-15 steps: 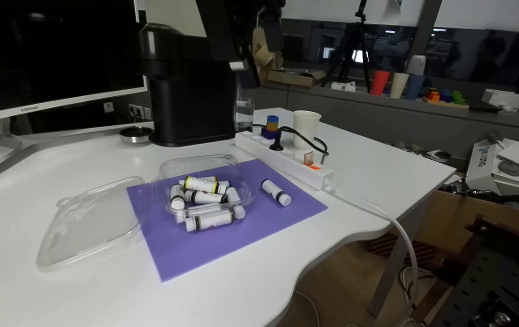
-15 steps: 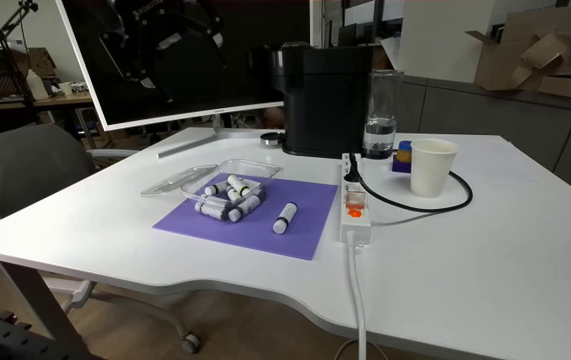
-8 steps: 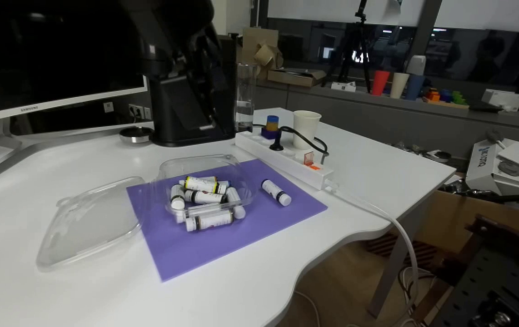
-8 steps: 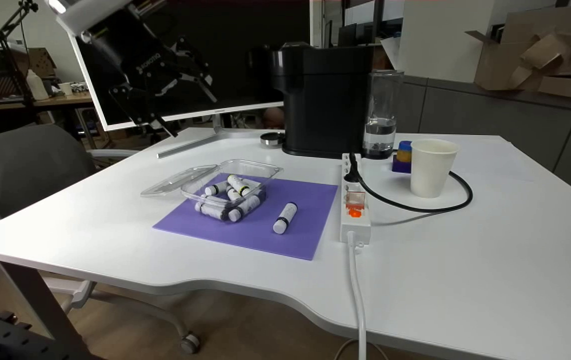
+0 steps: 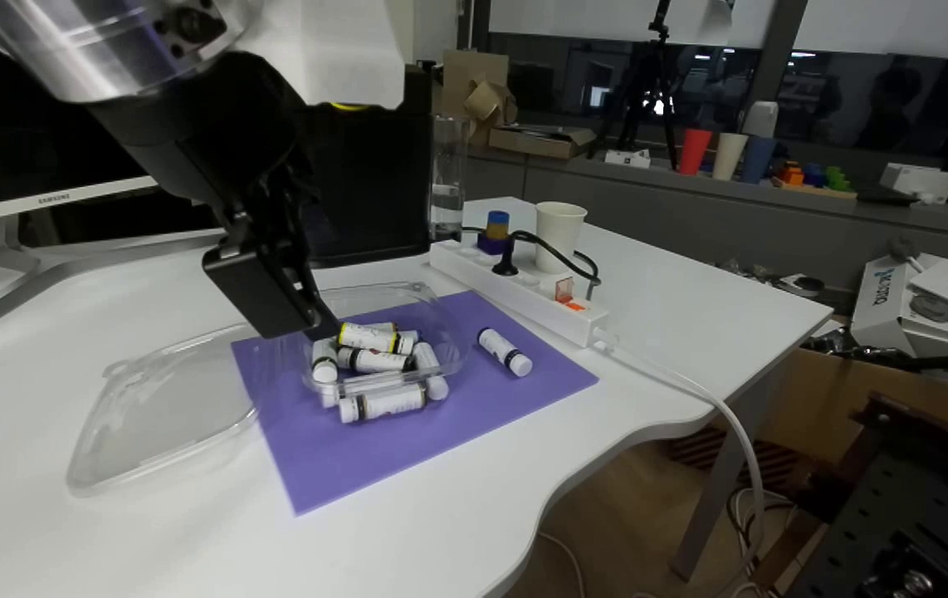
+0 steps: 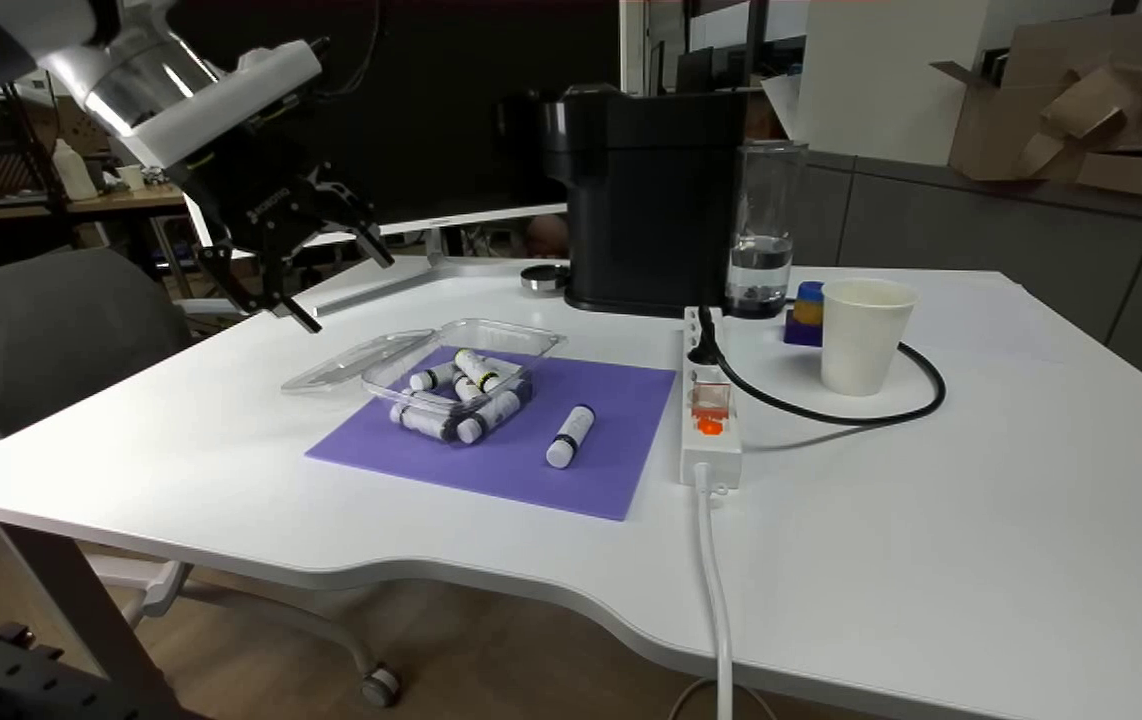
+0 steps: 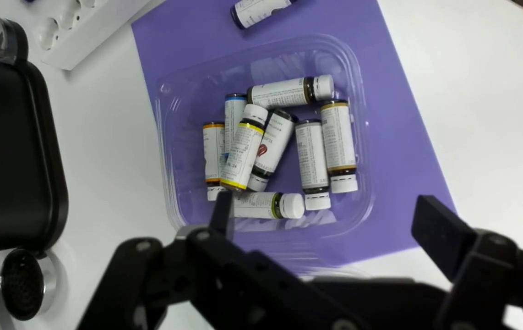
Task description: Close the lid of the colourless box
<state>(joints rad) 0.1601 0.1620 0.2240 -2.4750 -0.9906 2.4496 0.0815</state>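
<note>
My claw [image 6: 352,295] hangs above the counter [image 6: 931,560], jaws spread wide, nothing gripped; in the wrist view the two fingertips sit well apart. The lid [image 5: 171,407] lies off the box [image 7: 193,96], below the claw, w/ a gap b/w it & the fingertips in an exterior view; the wrist view gets just an edge of it, rest hidden behind the claw's body. The box is right beside the lid, farther out past the fingertips, top uncovered. Can't tell from here if the two are joined. Eight bottles [image 7: 338,137] lie in the box, w/ the yellow-banded bottle [image 7: 243,158] resting atop others. The mat [image 7: 401,151] is under most of the box; a lone bottle [image 7: 261,10] lies on it, on the side of the box away from the claw. Beyond that, farther from the claw, I get the power strip [image 6: 711,460] w/ a black plug [image 6: 702,350] in it, then the paper cup [image 6: 866,340]. Off to the claw's side stands the black machine [image 6: 646,210], w/ a part-full clear tank [image 6: 766,205] right next to it & a small round dish [image 6: 544,278] nr. its base.
</note>
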